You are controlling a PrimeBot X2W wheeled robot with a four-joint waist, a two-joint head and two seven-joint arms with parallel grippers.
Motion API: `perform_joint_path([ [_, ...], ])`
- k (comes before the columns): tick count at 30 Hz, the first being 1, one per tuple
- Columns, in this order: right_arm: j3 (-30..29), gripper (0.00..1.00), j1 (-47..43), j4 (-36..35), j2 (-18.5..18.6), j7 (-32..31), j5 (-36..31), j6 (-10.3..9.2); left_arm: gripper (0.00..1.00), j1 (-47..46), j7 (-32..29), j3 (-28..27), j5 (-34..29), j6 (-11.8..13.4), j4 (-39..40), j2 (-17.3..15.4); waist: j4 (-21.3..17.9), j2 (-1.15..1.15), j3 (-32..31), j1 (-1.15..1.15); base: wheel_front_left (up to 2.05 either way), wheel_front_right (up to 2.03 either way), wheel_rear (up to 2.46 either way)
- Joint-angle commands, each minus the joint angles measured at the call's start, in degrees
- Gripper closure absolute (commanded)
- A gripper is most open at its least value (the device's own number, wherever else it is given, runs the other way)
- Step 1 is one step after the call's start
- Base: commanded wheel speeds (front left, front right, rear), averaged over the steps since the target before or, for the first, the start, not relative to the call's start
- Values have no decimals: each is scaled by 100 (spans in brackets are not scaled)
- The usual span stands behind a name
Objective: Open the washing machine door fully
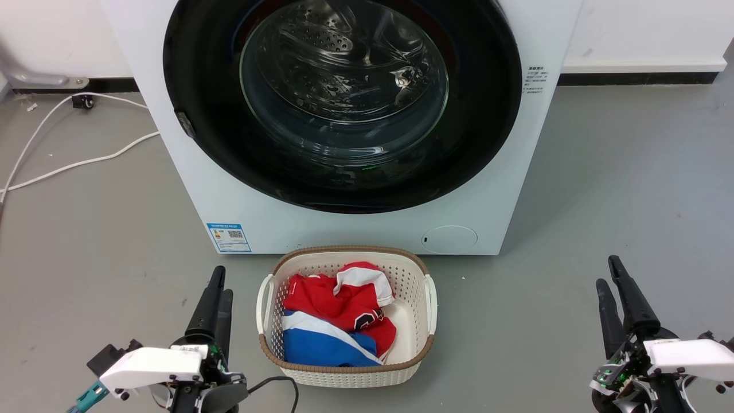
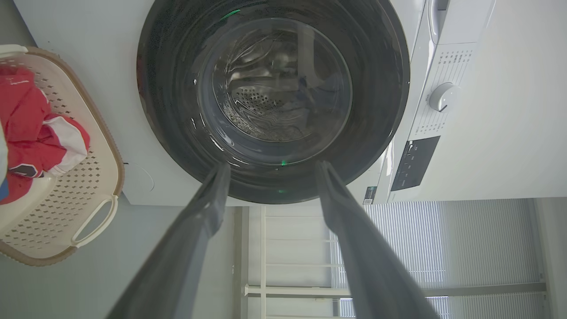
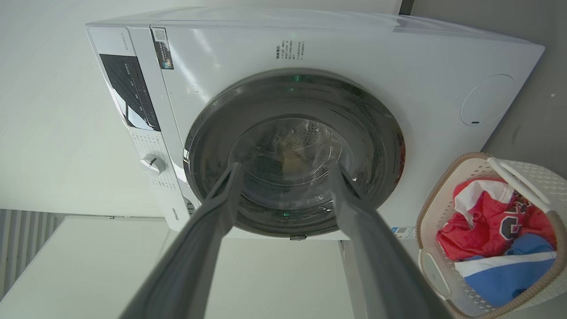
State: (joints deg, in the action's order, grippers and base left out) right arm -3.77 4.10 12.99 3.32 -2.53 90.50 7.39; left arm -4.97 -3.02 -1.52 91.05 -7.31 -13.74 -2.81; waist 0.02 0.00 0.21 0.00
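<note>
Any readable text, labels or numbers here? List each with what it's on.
Nothing reads clearly.
Blue label on the washing machine: QR code, print too small.
Small print right of the washing machine door: blurred.
Control panel: markings too small.
Red shirt in the basket: dark mark, folded, unreadable.

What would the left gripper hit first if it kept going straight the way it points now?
Most likely the washing machine door, at its glossy black rim: the left gripper frames that spot in its wrist view. Distance is unclear.

even bright indoor light, glare on door glass [image 1: 344, 74], wide-angle wrist distortion.
</note>
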Motion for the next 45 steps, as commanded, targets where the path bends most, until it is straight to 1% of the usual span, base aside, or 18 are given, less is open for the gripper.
perform_joint_path([
  [1, 29, 0, 51, -132, 28, 43, -59, 3, 0, -182, 54, 63, -69, -9, 123, -30, 2, 0, -1, 0, 0, 0, 0],
  [4, 75, 0, 44, -172, 37, 126, -171, 3, 0, -218, 143, 177, -267, -10, 148, -55, 8, 0, 0, 0, 0, 0, 0],
  [8, 134, 0, 36, -220, 67, 228, -380, 4, 0, -239, 243, 188, -684, -11, 197, -47, 17, 0, 1, 0, 0, 0, 0],
  [12, 204, 0, 37, -248, 127, 324, -801, 5, 0, -245, 339, 217, -1114, -12, 271, -27, 25, 0, -1, 0, 0, 0, 0],
  [18, 196, 0, 35, -313, 140, 456, -1757, 5, 0, -254, 473, 264, -1920, -13, 348, -15, 33, 0, -3, 0, 0, 0, 0],
  [25, 101, 0, 22, -396, 60, 597, -2879, 6, 0, -282, 619, 429, -2798, -14, 376, -12, 35, 0, -11, 0, 0, 0, 0],
  [35, 90, 0, 7, -433, 31, 704, -4528, 8, 0, -335, 811, 505, -4231, -16, 404, -12, 52, 0, -35, 0, 0, 0, 0],
  [41, 125, 0, -25, -543, 6, 643, -5248, 8, 0, -356, 918, 595, -4985, 6, 345, -23, 58, 0, -53, 0, 0, 0, 0],
  [45, 147, 0, -40, -600, -4, 567, -5613, 9, 0, -378, 989, 625, -5362, 59, 298, -23, 62, 0, -55, 0, 0, 0, 0],
])
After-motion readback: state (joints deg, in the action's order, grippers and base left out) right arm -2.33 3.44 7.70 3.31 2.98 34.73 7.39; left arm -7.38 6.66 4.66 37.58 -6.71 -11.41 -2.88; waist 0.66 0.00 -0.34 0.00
